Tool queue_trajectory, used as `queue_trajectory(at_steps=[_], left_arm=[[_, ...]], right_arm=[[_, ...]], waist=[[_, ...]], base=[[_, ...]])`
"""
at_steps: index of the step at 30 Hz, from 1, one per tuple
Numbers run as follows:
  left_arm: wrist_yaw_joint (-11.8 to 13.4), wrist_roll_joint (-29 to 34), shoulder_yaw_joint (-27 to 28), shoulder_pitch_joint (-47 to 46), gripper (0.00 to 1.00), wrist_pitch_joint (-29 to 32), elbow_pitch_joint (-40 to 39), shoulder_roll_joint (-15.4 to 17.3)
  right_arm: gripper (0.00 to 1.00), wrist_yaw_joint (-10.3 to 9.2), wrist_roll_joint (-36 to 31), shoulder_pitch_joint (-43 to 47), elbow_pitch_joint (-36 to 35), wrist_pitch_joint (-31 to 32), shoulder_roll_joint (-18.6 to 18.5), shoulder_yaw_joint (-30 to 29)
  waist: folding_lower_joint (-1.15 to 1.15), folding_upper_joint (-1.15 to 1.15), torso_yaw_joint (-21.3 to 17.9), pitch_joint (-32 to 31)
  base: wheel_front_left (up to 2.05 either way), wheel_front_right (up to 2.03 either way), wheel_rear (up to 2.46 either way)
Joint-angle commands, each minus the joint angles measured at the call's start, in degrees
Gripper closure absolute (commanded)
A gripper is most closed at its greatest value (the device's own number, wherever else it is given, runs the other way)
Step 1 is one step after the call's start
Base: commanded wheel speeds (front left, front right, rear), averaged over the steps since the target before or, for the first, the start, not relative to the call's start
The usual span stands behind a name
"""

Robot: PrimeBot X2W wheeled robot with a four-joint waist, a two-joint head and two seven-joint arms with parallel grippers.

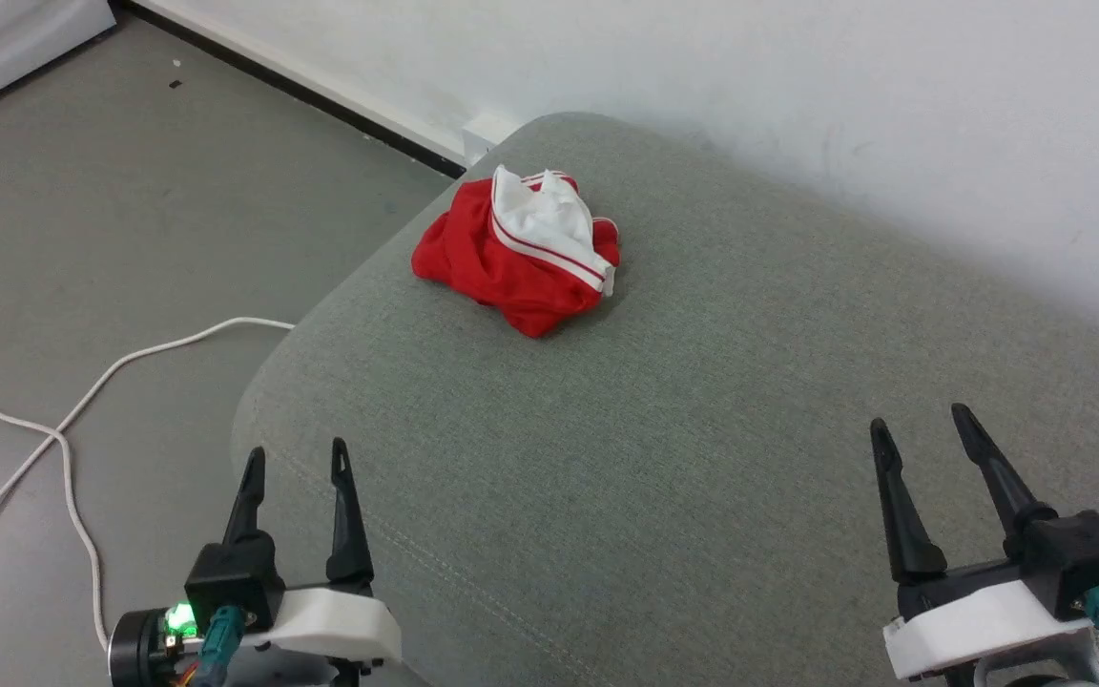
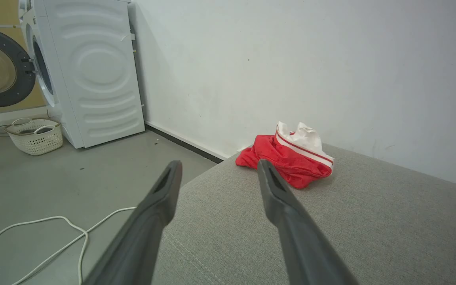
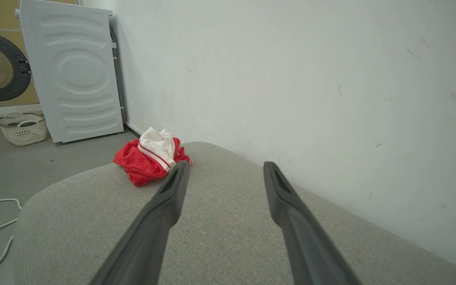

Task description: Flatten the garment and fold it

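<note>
The work surface is a broad upholstered cushion (image 1: 702, 429) covered in grey-green woven fabric with a fine, even weave. Its left end is rounded, and a stitched seam runs along its near edge. Behind it stands a plain white wall (image 1: 798, 95) with a dark skirting strip (image 1: 301, 91) at the base. The floor (image 1: 82, 239) is smooth and grey, and a thin white cable (image 1: 130, 363) lies on it in loose curves to the left of the cushion.

The garment (image 1: 511, 258) lies on the cushion near the far rounded end, close to the wall. It is bunched into a compact, irregular heap. The lower folds are red, slightly glossy fabric. A crumpled white panel sits on top, bordered by red-and-white striped trim.

The left gripper (image 1: 297, 447) hangs at the near left corner of the cushion, and the right gripper (image 1: 920, 415) over the near right part. Each has two long, dark, tapered fingers on a white housing. On both, the fingers stand spread wide and grasp nothing. Both are well apart from the garment.

The left wrist view shows a white washing machine (image 2: 93, 71) with a ribbed side panel and a round door, and beside it a cream perforated basket (image 2: 34, 136) on the floor.
</note>
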Motion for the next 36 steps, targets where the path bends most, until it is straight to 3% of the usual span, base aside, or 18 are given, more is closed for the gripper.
queue_trajectory(at_steps=[1,7,15,20,25,30,36], left_arm=[[0.34,-0.54,-0.29,-0.53,0.0,-0.48,0.08,0.41],[-1.67,-3.12,0.75,-5.99,0.0,-0.41,1.65,0.74],[-5.68,-8.55,4.43,-23.36,0.0,5.61,8.55,3.03],[-7.52,-12.68,8.93,-34.59,0.0,12.88,12.85,7.97],[-8.67,-16.94,12.54,-40.72,0.0,23.88,16.22,13.75],[-6.96,-21.87,16.4,-42.16,0.0,34.47,17.85,16.73],[-2.07,-25.53,19.96,-40.28,0.0,45.28,17.97,18.78]], right_arm=[[0.0,0.31,0.22,0.47,-0.52,-0.4,-0.09,-0.01],[0.0,0.31,-0.75,-1.17,-1.58,0.72,-0.09,1.43],[0.0,0.31,-3.19,-5.61,-3.84,1.81,-0.09,4.08],[0.0,0.31,-2.54,-9.18,-3.71,0.46,-0.09,4.87],[0.0,0.31,-0.44,-12.09,-1.69,-2.23,-0.09,5.55],[0.0,0.31,1.21,-14.29,0.4,-4.29,-0.09,6.04],[0.0,0.31,2.35,-15.64,2.0,-5.84,-0.09,6.55]], waist=[[0.0,0.0,0.37,0.52],[0.0,0.0,-4.21,4.41],[0.0,0.0,-17.48,17.19],[0.0,0.0,-26.33,25.76],[0.0,0.0,-33.32,31.78],[0.0,0.0,-37.6,35.68],[0.0,0.0,-39.68,37.51]], base=[[0.0,0.0,0.0],[0.0,0.0,0.0],[0.0,0.0,0.0],[0.0,0.0,0.0],[0.0,0.0,0.0],[0.0,0.0,0.0],[0.0,0.0,0.0]])
